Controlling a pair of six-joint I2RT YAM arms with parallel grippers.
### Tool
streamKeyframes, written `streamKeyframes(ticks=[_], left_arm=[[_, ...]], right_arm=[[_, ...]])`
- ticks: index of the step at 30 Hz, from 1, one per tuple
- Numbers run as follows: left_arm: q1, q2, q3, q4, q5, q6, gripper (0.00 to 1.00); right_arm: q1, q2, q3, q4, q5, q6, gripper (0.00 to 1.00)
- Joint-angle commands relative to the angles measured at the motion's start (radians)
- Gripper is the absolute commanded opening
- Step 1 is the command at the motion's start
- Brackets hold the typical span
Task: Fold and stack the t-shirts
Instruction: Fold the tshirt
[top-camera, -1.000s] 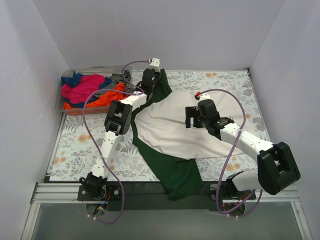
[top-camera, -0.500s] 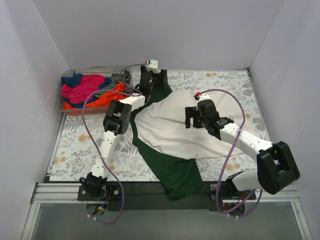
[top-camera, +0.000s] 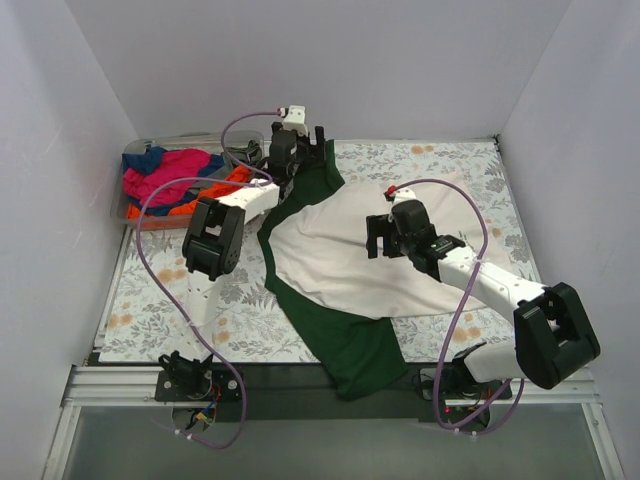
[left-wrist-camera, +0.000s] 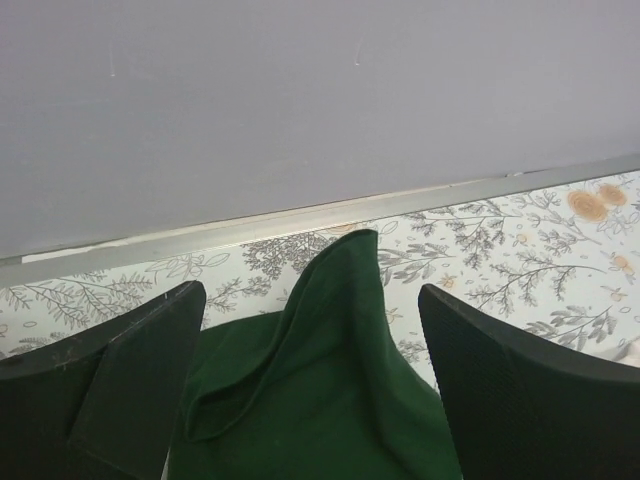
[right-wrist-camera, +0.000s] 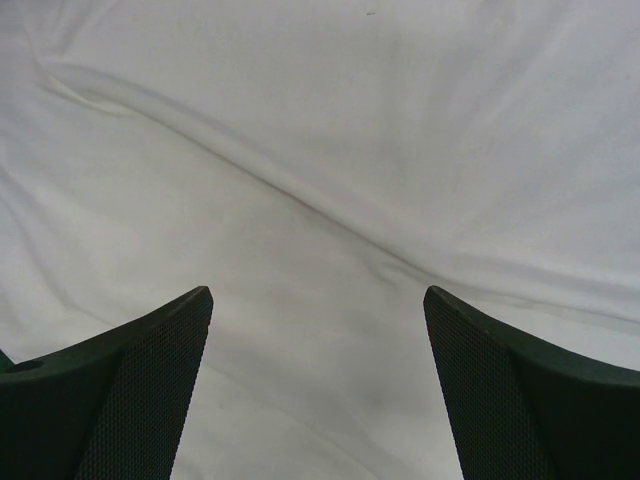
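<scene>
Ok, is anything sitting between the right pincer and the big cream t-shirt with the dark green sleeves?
Nothing visible. The right pincer hangs open directly over the large cream cloth t-shirt with dark green sleeves, and its wrist view shows only bare, lightly creased cream cloth below it.

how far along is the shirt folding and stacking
Early. Done: nothing is folded or stacked; the cream t-shirt lies spread, rumpled, on the table. In hand: nothing gripped; the left claw hangs open over its far green sleeve, the right claw open over its cream middle. Left: fold it, then the magenta, orange and blue shirts heaped in the bin.
</scene>
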Motion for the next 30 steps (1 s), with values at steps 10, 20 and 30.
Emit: streamKeyframes(ticks=[10,20,30], left_arm=[[0.017,0.091,0.207,-0.363,0.026,-0.109,0.81],[0.038,0.093,0.178,-0.416,0.055,-0.135,0.81],[0.037,-0.065,-0.024,-0.285,0.084,-0.138,0.81]], right_arm=[[0.022,-0.070,-0.032,0.048,0.005,0.001,0.79],[0.028,-0.064,-0.035,0.048,0.007,0.006,0.79],[0.042,-0.033,-0.023,0.051,0.002,0.006,0.79]])
